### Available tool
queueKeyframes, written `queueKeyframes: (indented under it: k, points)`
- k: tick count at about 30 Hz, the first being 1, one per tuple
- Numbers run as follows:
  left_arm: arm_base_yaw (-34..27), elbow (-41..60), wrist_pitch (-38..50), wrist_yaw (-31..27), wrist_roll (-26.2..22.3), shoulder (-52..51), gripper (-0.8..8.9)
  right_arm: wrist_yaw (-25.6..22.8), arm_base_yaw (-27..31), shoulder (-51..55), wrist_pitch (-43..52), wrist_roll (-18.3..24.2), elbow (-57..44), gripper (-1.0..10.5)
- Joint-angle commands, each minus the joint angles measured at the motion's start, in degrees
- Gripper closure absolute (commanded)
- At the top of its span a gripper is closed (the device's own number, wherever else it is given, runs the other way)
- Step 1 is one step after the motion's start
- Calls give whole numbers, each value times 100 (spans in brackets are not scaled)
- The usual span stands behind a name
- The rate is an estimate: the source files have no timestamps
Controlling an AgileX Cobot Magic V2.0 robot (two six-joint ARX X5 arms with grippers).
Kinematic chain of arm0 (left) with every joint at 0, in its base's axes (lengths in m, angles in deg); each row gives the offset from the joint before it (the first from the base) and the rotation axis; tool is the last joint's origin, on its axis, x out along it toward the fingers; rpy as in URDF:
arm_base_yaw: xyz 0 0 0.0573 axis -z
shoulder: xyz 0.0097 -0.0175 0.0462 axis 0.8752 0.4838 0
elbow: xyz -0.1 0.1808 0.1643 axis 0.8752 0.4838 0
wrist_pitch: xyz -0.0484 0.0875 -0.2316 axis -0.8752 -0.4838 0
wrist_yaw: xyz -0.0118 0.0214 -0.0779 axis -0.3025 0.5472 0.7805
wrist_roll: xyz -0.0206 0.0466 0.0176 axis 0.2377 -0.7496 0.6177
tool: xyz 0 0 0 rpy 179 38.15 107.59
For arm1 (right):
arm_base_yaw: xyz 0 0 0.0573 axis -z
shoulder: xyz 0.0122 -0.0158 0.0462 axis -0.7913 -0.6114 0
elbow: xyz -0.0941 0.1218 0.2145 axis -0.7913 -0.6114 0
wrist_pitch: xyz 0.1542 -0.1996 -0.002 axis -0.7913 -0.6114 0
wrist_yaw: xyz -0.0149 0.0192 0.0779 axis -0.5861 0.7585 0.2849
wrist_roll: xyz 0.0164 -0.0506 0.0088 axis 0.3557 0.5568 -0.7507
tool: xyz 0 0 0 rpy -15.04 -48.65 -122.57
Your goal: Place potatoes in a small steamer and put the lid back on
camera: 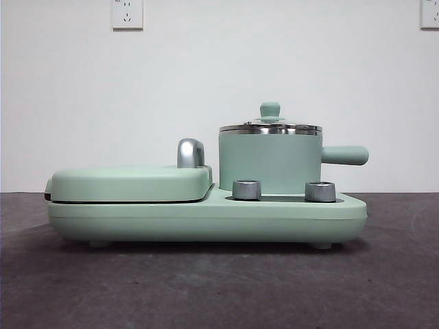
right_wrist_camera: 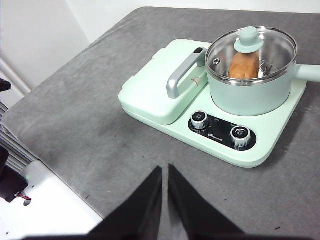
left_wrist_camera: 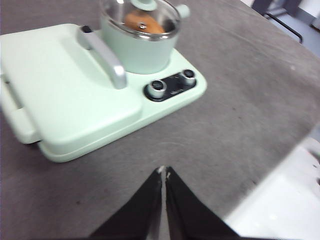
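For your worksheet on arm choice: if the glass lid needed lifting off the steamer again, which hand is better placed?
Probably the right hand: its wrist view looks squarely at the lid over the potato. The left hand sees the steamer beyond the griddle cover. Both are shut and empty.

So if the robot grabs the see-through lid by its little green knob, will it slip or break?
Probably breakable: the lid looks like clear glass in a steel rim, so a drop could crack it. The knob is small, round and smooth, so the jaws might slip without a firm, centred pinch. It likely lifts straight off, since it just sits on the small steamer.
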Motion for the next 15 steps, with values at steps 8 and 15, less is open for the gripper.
queueKeyframes:
  k: [8,15]
  points:
    - [-2162,2052,2269,52,-1499,-1010,804,0,-28,-22,57,22,39,929]
    - [-3460,4356,4566,50,-1541,-2118,804,2,-28,-22,57,22,39,929]
